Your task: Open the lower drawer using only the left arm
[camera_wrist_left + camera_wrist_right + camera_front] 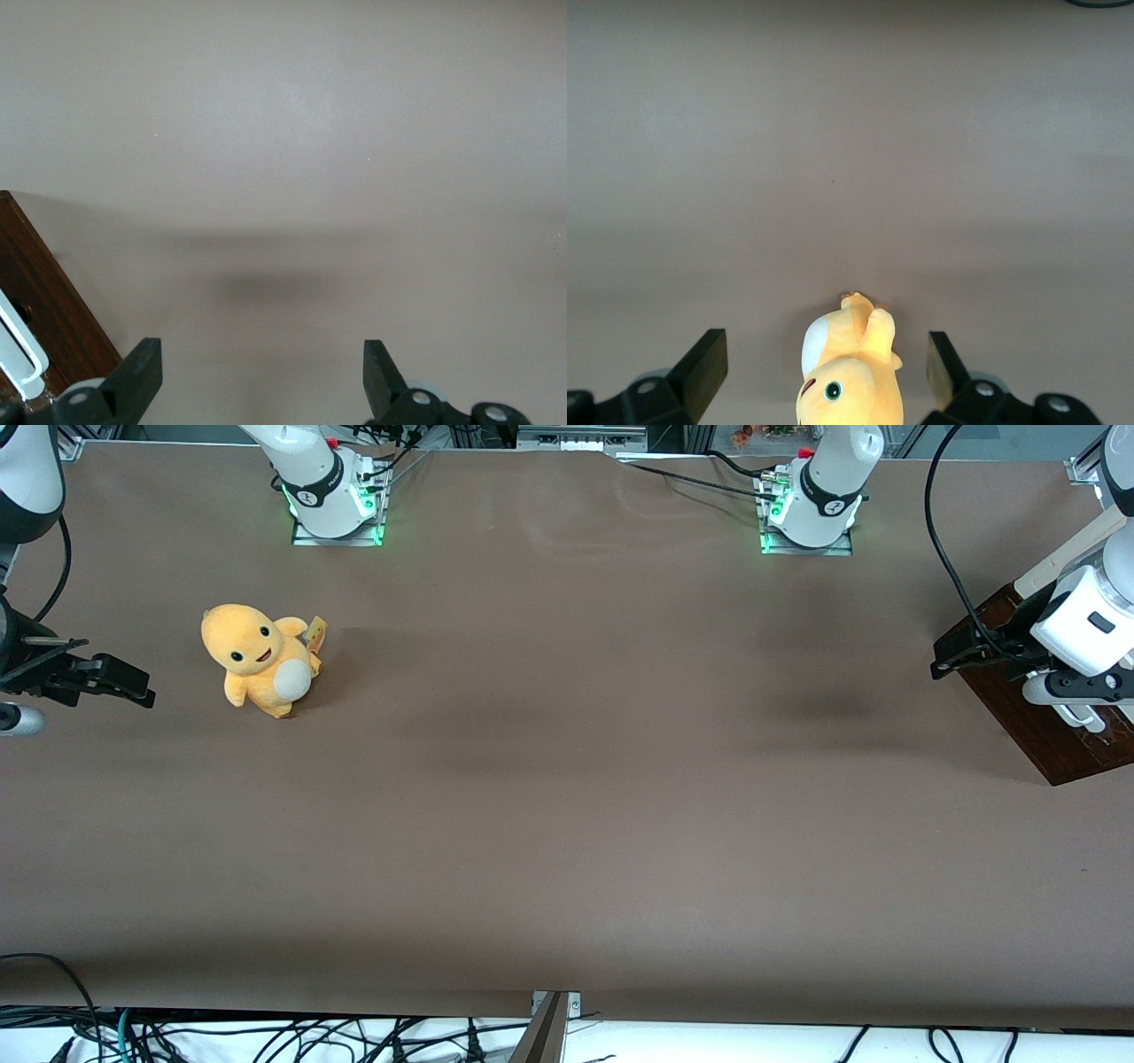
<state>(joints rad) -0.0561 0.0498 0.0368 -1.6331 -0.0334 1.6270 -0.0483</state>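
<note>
Hovering at the working arm's end of the desk (567, 824), pincer (262, 372) spread wide, holding nothing, just beside the drawer (49, 301). Handle (22, 341) sits off-centre; judged best: shift over the bar, straddle it squarely, close, pull straight.

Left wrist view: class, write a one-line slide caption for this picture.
The left arm's open gripper hangs over bare brown table, with the dark wooden drawer front and its white bar handle just beside it.

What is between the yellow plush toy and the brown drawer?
Only bare brown table, as the front view shows. The plush toy sits toward the parked arm's end; the lower drawer and the gripper, jaws open, toward the working arm's.
</note>
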